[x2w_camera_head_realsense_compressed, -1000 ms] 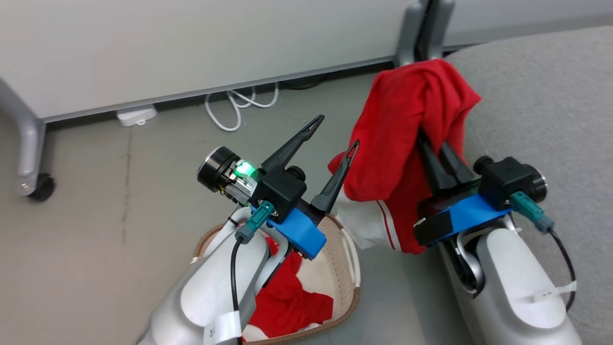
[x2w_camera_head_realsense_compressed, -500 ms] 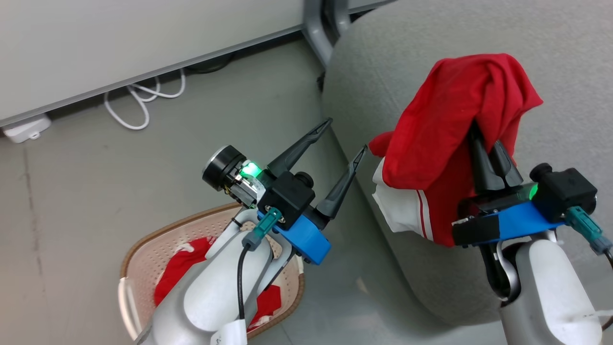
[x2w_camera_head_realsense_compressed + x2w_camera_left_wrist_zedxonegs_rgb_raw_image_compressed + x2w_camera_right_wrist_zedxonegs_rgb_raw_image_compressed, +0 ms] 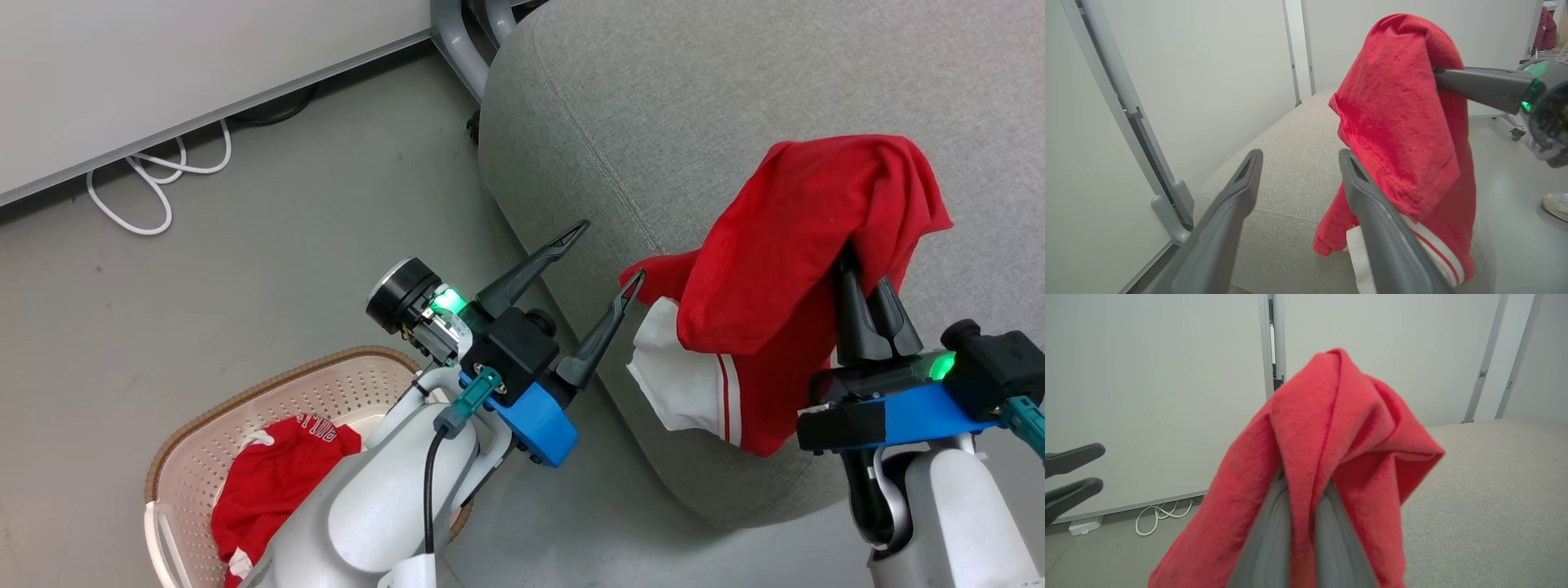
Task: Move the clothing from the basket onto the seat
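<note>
Lying in the basket [image 3: 245, 390] is lettered clothing [image 3: 277, 482]; right pincer [image 3: 865, 287] clamps draped garment [image 3: 784, 245], left pincer [image 3: 611, 251] apart.

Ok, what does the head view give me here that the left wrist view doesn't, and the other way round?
Head view: the basket holding a second red garment, and a white cable on the floor. Left wrist view: a person's shoe. Both: the right gripper shut on the held red garment over the seat, the left gripper open.
</note>
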Tool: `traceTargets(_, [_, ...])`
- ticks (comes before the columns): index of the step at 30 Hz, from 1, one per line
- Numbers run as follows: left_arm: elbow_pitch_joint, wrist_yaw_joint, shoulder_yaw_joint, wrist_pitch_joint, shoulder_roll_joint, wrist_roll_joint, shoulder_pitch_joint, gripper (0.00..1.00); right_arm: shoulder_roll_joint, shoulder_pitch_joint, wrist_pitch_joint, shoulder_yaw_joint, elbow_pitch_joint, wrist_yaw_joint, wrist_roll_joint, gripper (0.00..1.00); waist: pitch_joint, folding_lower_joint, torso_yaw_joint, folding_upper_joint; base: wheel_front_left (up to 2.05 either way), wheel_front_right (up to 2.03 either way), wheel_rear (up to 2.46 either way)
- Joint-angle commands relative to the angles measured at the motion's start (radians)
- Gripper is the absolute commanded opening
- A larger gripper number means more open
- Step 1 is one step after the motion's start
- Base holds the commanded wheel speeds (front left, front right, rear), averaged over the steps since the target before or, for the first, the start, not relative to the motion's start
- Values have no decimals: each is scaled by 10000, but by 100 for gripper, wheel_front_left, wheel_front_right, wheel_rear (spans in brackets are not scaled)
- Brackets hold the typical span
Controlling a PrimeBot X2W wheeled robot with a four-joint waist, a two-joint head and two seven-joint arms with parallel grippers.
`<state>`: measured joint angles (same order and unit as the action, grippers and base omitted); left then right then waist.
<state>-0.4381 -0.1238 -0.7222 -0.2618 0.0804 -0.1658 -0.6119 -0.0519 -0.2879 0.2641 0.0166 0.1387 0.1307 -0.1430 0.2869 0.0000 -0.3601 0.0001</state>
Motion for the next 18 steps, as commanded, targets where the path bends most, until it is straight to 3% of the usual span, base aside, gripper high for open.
traceTargets(1, [-18,-14,7,-48,17,-10,-101,100,23,117,6,-10,-102,1,-28,0,5,0,2,-1,0,0,0])
traceTargets(9, [85,-32,152,-48,147,12,-282,100,20,-766,6,170,-455,1,-90,0,249,0,68,-1,0,0,0])
traceTargets(18, [153,5,199,-8,407,249,-892,100,-46,-3421,6,1195,-821,1,187,0,1585,0,205,-1,0,0,0])
